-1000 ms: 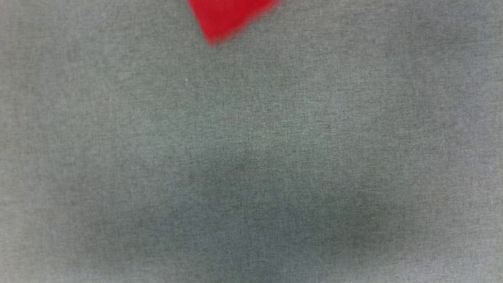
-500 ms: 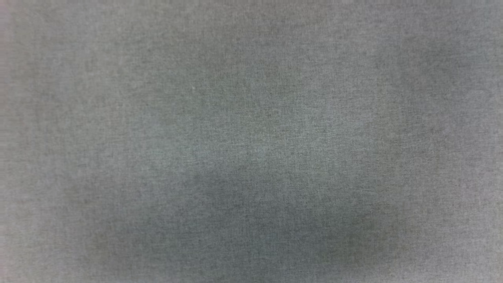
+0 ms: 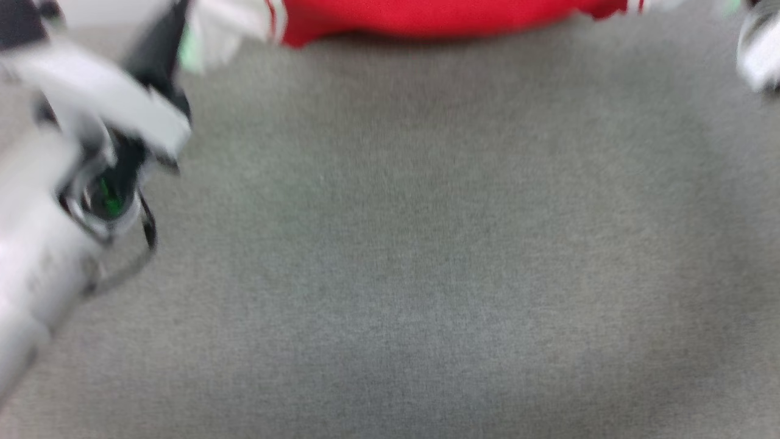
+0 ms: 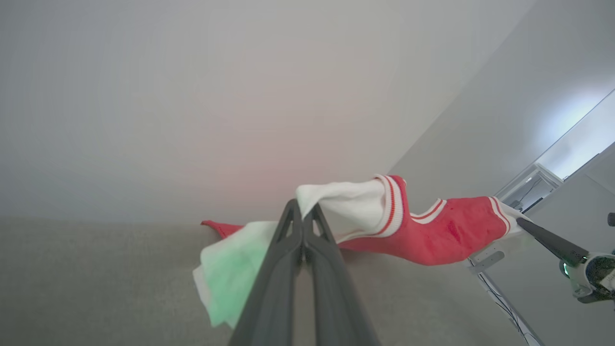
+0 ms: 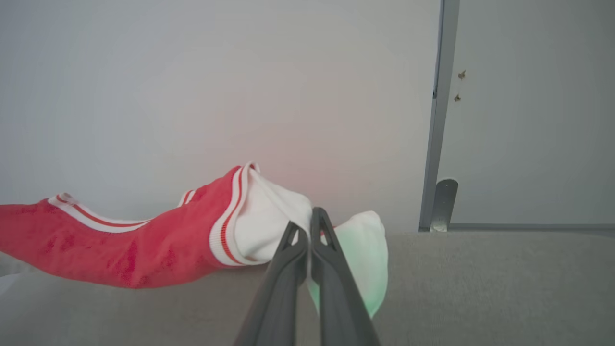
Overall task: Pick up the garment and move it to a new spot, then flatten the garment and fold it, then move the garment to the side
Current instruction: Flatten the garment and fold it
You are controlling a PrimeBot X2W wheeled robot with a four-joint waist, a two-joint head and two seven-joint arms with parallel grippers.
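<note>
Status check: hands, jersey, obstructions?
Left hand shut on garment, white sleeve. Right hand shut on other sleeve. Strung between them. Nothing seen in the way.

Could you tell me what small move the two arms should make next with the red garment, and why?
Probably lower both arms together, sleeves apart, onto the grey surface. The left gripper and right gripper each have jaws shut on a white sleeve of the garment, which sags between them near the wall, so laying it down spread would ready it for flattening.
</note>
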